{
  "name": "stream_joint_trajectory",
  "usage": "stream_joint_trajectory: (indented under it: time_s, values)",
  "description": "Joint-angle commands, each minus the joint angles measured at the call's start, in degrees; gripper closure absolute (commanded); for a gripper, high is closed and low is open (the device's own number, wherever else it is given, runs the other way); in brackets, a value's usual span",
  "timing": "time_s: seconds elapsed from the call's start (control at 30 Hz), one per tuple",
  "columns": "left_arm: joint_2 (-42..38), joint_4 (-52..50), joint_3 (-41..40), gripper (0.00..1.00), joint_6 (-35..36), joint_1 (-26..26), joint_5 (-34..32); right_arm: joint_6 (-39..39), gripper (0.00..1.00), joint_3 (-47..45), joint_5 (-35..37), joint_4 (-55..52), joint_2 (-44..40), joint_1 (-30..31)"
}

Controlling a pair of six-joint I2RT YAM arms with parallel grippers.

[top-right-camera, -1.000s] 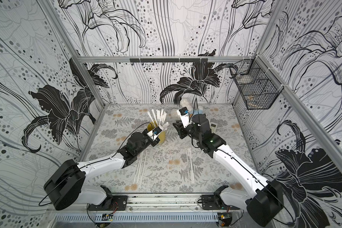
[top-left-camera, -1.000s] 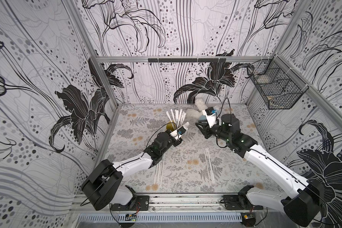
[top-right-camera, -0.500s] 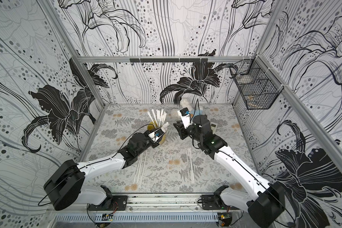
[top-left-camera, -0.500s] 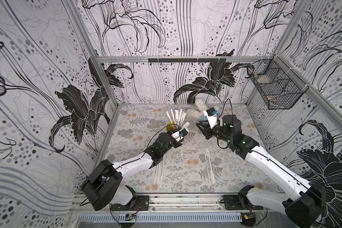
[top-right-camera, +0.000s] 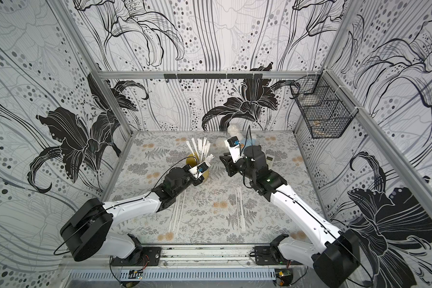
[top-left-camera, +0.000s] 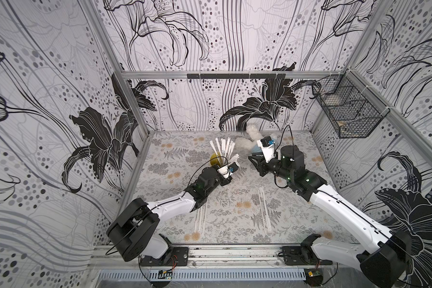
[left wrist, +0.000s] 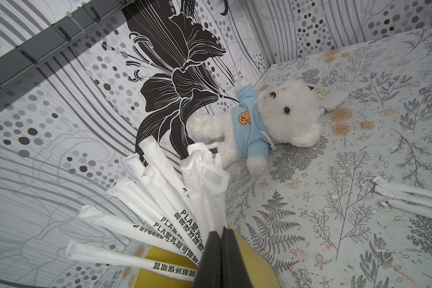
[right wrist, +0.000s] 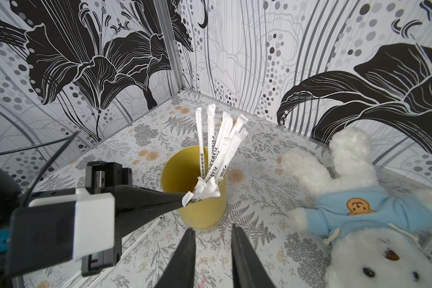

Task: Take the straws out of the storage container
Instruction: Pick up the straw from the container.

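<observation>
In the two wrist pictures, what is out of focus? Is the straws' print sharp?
Right wrist view: the left gripper blurs toward the lens; yellow cup and straws sharp. Left wrist view: straw print crisp, teddy sharp.

White teddy [left wrist: 272, 119] (blue hoodie), remote [left wrist: 327, 96], basket [top-left-camera: 354, 124] — wall-hung

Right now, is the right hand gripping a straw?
No, the right hand is open and empty, short of the yellow cup where the straws stand.

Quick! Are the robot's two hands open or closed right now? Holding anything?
Left gripper: closed, pinching straws at the cup rim.
Right gripper: open, holding nothing.
</observation>
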Motion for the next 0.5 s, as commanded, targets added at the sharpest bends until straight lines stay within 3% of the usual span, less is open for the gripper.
stream_joint_trajectory:
  time_s: [0.0,0.47]
  values:
    - [-2.67,1.40,0.74,0.94,-0.03,-0.53,-0.98,-0.89,0.71,-0.63,0.81,1.22,-0.99,0.16]
    - [-11.90,-11.35,6.56,0.96,-7.71,-1.38,0.15,0.36,0.68,0.75,-2.39,1.11,-1.77,0.16]
